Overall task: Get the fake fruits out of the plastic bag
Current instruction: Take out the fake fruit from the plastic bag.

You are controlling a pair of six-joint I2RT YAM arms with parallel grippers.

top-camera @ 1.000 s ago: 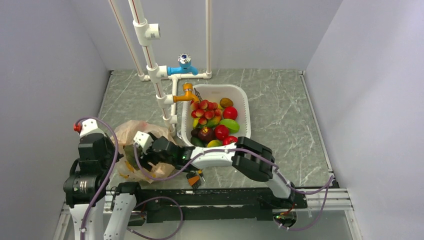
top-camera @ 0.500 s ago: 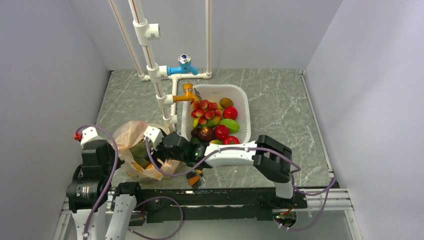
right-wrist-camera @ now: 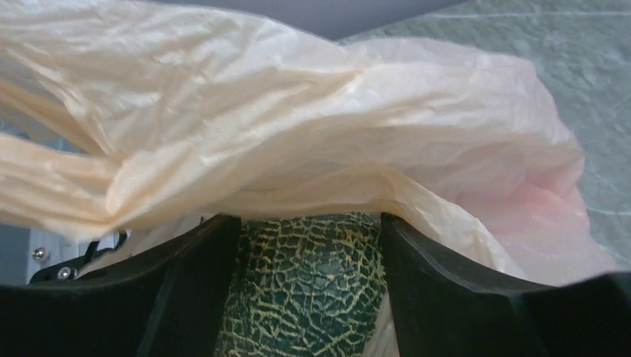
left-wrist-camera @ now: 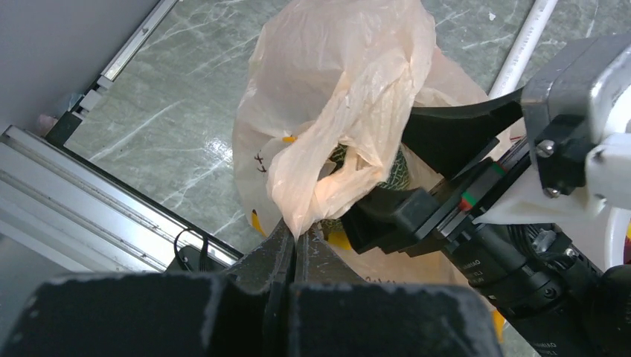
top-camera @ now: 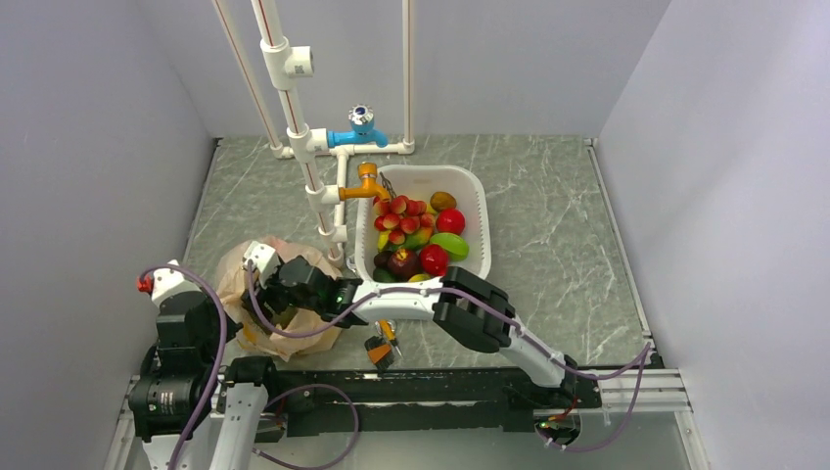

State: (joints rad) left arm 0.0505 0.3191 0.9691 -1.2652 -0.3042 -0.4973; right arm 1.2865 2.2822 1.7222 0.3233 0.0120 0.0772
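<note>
From the overhead camera I see the grey-green marbled table (top-camera: 548, 196) filling the booth. A white plastic pipe stand with a blue tap and an orange tap (top-camera: 338, 166) rises at about 11 o'clock from the table's middle. Just beside it, at its 4 o'clock, sits the white rectangular plastic basin (top-camera: 478, 196). The basin is heaped with fruit: the bunch of small red plastic grapes (top-camera: 399, 211) lies at its 10 o'clock and a large round red fruit (top-camera: 434, 258) lies toward its 6 o'clock.

The thin crinkly beige-tan translucent plastic bag (top-camera: 235, 274) lies at the table's 8 o'clock, close to the basin's rim. The right arm reaches across to it from 4 o'clock.

On my right wrist feed the bag's film drapes over the top of the view. Under it sits the grey-green netted melon (right-wrist-camera: 312, 297), inside the bag. The right gripper (right-wrist-camera: 306, 223) has its two black fingers (right-wrist-camera: 193, 290) spread wide, one on each side of the melon. The melon fills the gap from edge to edge (whether they actually press it, I cannot tell).

The left gripper (left-wrist-camera: 295, 249) is pressed together, pinching a fold of the bag's rim at the bag's 6 o'clock in my left wrist feed. The film rises from that pinch toward 12 o'clock.
</note>
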